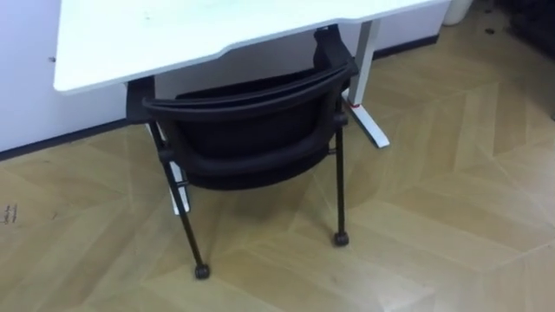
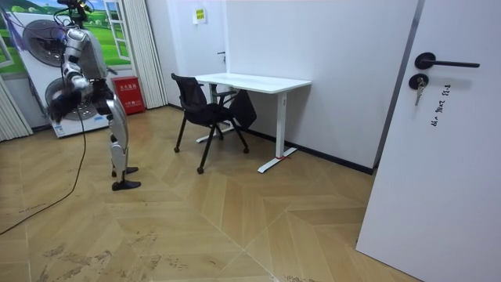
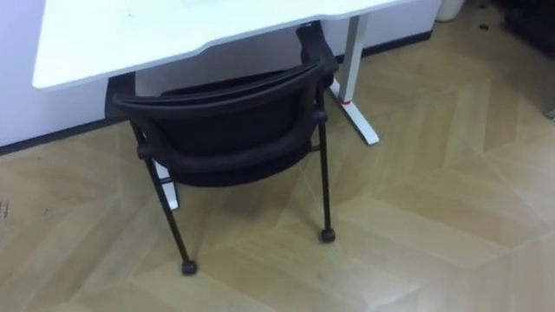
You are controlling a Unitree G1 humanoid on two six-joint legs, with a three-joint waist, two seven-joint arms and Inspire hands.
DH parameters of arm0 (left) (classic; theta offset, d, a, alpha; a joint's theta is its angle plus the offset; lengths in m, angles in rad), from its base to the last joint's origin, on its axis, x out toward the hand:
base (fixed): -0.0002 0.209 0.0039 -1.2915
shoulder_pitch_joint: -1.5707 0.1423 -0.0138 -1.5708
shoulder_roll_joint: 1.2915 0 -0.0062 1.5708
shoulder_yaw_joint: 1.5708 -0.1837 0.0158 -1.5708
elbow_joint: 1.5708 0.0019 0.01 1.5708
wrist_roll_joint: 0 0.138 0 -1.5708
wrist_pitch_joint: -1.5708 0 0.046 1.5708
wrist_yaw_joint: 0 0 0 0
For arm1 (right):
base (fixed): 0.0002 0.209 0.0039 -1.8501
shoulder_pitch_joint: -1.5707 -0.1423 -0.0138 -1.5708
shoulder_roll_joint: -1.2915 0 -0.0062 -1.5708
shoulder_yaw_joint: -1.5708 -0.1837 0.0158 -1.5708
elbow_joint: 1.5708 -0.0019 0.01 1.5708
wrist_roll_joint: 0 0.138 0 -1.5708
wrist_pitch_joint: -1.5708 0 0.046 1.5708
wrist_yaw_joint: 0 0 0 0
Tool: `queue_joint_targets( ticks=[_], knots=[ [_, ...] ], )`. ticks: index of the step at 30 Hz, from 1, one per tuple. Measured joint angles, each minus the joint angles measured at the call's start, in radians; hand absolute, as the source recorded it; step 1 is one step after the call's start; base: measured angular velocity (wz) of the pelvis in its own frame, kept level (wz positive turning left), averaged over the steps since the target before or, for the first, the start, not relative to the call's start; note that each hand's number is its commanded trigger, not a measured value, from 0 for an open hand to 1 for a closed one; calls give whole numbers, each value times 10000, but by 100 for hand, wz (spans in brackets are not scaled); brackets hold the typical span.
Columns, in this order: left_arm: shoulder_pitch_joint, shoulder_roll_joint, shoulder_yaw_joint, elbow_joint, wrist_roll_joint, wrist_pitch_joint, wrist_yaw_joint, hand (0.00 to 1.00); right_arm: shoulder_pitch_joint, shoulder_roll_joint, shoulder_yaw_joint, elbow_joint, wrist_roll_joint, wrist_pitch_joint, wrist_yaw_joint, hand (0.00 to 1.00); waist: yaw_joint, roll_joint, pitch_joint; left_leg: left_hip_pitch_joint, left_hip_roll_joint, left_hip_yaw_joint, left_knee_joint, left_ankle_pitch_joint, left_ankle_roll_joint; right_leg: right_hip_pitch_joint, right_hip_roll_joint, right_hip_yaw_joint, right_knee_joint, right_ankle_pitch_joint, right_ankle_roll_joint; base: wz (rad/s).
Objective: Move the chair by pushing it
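Partly under the desk (image 1: 173, 35) stands the black chair (image 1: 247, 130); door writing (image 2: 441, 106) unreadable.

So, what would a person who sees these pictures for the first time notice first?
Most likely the black chair on small wheels, in the middle of the eye views, its back toward the camera and its seat partly under the white desk. In the room view the robot stands apart from it on the wooden floor, at the room view's left; a white door is at the right.
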Motion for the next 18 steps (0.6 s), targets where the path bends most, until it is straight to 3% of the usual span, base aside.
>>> queue_joint_targets(
  ticks=[2, 4, 6, 9, 11, 14, 18],
  knots=[
    [333, -382, -631, 1773, -528, 5, -738, 0, -123, 538, 365, 2703, 1033, 101, 845, 0, -58, -31, -28, 18, -16, -50, 20, -7, -6, 116, -72, -120, -46, -11, 10, 17],
    [471, -646, -1145, 3053, -658, 11, -1405, 0, -199, 825, 802, 4180, 1049, 149, 1494, 0, -147, -26, -25, 20, -66, -107, 62, -10, 1, 159, -130, -172, 0, -45, 51, 12],
    [517, -831, -1673, 4243, -658, 46, -2236, 0, -340, 890, 1556, 5399, 912, 283, 2145, 0, -194, 32, 12, 19, -89, -127, 115, -49, 57, 172, -152, -166, 8, -57, 76, 3],
    [359, -836, -2605, 6018, -586, 172, -3758, 0, -636, 865, 2778, 6851, 288, 554, 3318, 0, -238, -43, -28, 65, -113, -139, 248, -155, 95, 227, -126, -123, 22, -67, 116, -3],
    [253, -841, -3095, 6974, -553, 563, -4866, 0, -858, 859, 3404, 7367, -278, 878, 4220, 0, -225, -42, -29, 186, -107, -34, 261, -215, 117, 343, -121, -63, -85, -24, 148, -7],
    [8, -820, -3563, 7602, -379, 1165, -5829, 0, -1231, 859, 3998, 7567, -962, 1378, 4880, 0, -243, -6, -15, 208, -129, -15, 249, -220, 133, 411, -113, -67, -159, 42, 180, -1],
    [-517, -784, -4021, 7989, -87, 1762, -6720, 0, -1769, 857, 4749, 7588, -1142, 1646, 5577, 0, -253, 36, 13, 314, -134, 20, 209, -233, 152, 507, -77, 3, -242, 49, 192, 0]
  ],
)
